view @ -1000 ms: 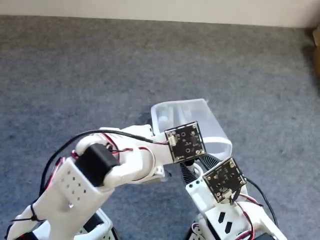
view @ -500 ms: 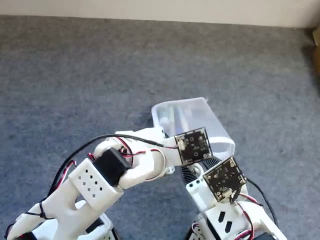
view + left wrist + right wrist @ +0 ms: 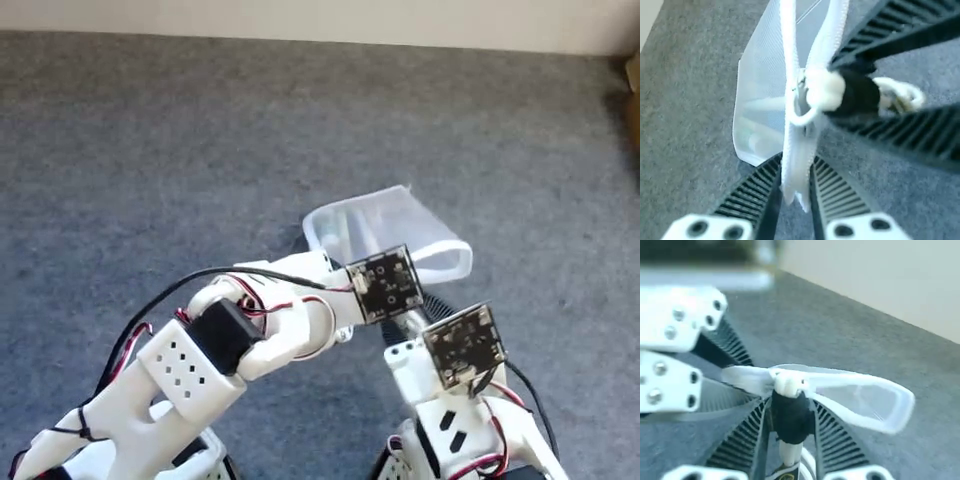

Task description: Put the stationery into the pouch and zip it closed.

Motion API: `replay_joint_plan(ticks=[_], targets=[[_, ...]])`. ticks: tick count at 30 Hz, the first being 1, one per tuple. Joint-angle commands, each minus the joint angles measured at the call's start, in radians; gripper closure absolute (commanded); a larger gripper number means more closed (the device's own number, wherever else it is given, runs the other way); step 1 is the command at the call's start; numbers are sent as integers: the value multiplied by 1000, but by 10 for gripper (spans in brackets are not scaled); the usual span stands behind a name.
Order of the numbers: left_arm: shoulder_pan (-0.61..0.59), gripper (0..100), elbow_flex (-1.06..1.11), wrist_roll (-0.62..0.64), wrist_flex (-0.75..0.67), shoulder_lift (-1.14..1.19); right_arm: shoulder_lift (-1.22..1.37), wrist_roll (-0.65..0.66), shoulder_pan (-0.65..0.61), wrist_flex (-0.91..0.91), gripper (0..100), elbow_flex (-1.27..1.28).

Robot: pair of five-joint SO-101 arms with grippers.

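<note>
A translucent white pouch (image 3: 385, 228) is held above the grey carpet just beyond both arms, and pale stationery (image 3: 348, 236) shows through its wall. In the left wrist view my left gripper (image 3: 796, 172) is shut on the end of the pouch's white zipper tape (image 3: 790, 125). In the right wrist view my right gripper (image 3: 791, 410) is shut on the black zipper pull (image 3: 789, 416), with the pouch (image 3: 865, 401) held just off the carpet beyond it. The pull (image 3: 856, 94) with its white bead also appears in the left wrist view, close to the tape end.
Grey carpet (image 3: 150, 150) spreads around the pouch, with a pale wall (image 3: 300, 18) along the far edge. The two arms' wrists crowd together over the pouch's near end. A brown object (image 3: 634, 90) sits at the far right edge.
The right arm has shifted right and lifted a little. The pouch has been drawn narrower and tilted, its near edge now raised. The left arm swung slightly right, then held.
</note>
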Motion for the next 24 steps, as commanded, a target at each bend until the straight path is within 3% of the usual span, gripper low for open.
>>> replay_joint_plan(ticks=[1,13,19,24], targets=[[-79,994,-2,63,-12,-18,-15,6,96,-56,995,-50],[-90,994,25,86,-15,-18,-16,46,113,-163,995,47],[-90,994,25,86,-15,-18,-16,75,271,-305,995,143],[-107,995,25,86,-15,-18,-16,75,314,-326,995,150]])
